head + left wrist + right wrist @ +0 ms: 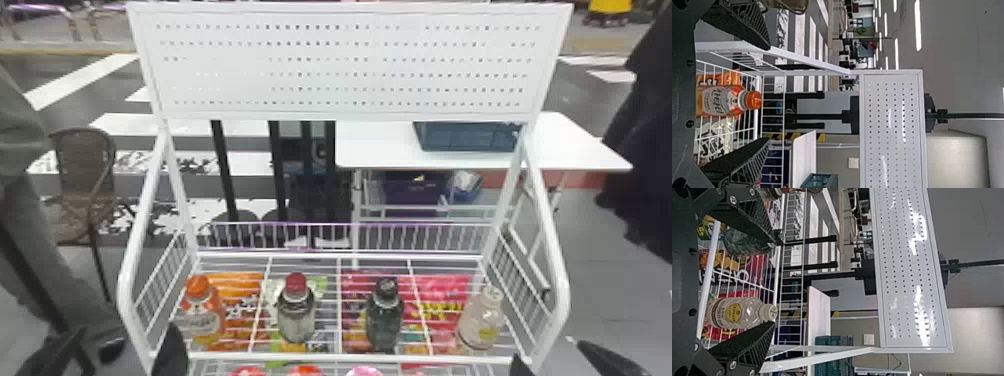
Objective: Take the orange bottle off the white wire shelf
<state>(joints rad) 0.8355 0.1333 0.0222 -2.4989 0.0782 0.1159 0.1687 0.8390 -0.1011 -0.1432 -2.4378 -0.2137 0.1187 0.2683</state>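
Left gripper [127, 329] open, operator: your left wrist view shows its two black fingers spread wide, with the orange bottle [202, 320] visible in the gap between them. In the head view, that gripper is at the front left corner of the white wire shelf [345, 357]. Your bottle stands upright on the shelf's wires, at the left end of the row, its orange cap on top. Beside it comes the red-capped bottle [296, 312], then the black-capped bottle [385, 315], then the pale-capped bottle [481, 320] at the right end. You can see snack bags [242, 282] through the wires (one of them is orange too, so mind the match). Your right gripper [547, 349] is at the front right corner, also open. Above the back of the shelf is a perforated white panel [345, 65]; behind stands a white table [380, 145] bearing a blue crate [465, 137].
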